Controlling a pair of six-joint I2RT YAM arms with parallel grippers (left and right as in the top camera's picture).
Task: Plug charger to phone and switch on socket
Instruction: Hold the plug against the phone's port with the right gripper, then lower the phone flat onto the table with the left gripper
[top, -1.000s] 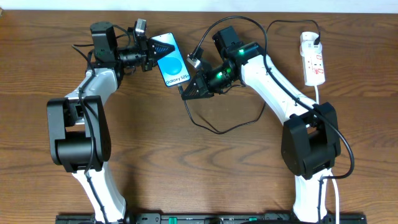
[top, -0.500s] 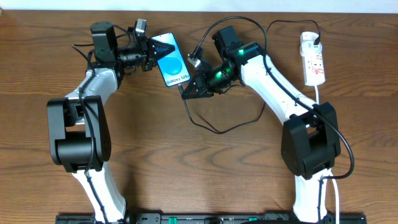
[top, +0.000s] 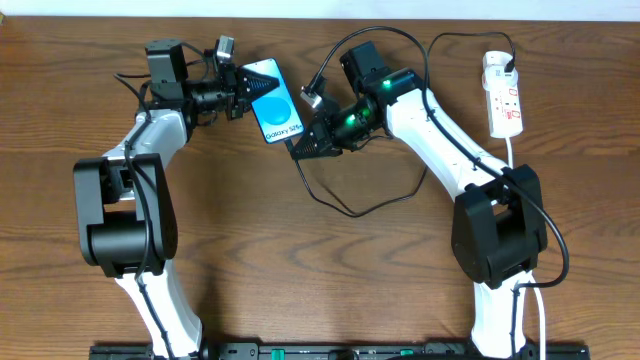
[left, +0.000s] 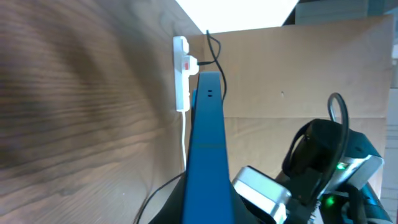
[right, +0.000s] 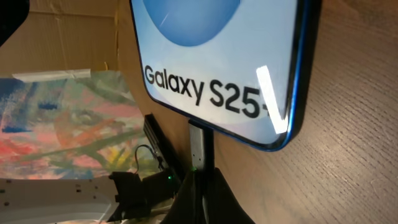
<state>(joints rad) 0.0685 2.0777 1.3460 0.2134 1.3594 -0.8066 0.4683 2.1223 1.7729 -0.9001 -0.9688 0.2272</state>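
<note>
Overhead: one phone (top: 277, 103) clamped by left gripper (top: 246, 88); one charger (top: 350, 212) tip pinched by right gripper (top: 298, 150); one socket (top: 503, 97).

The table (top: 300, 280) is showing brown wood grain under a dull, matt finish. The phone (right: 211, 56) is gleaming with a glossy, glass-like screen and catching a white glare. The socket (top: 503, 100) is looking like smooth white plastic. The charger (top: 356, 213) is showing a matt black cable and a greyish, metal-looking tip.
</note>
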